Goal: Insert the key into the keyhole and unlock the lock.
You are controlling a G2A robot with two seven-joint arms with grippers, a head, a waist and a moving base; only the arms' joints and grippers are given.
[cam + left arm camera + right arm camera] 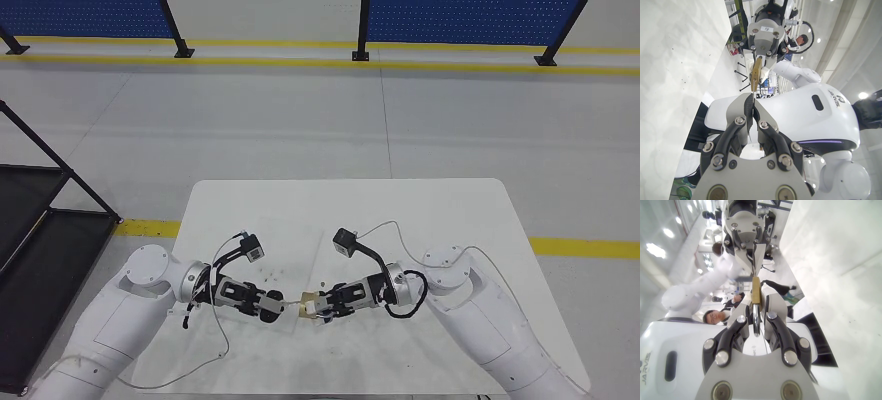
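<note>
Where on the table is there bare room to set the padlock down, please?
The far half of the table is bare from side to side. The near middle is crowded: the left gripper with the key meets the right gripper holding the padlock there.

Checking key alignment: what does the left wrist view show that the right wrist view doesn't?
Left wrist view: the thin key poking from the shut left claw, its tip at the padlock's end face. Right wrist view: the silver shackle between the right claw's fingers. Shared: the brass padlock body, gripped by the right claw, left claw at its end.
</note>
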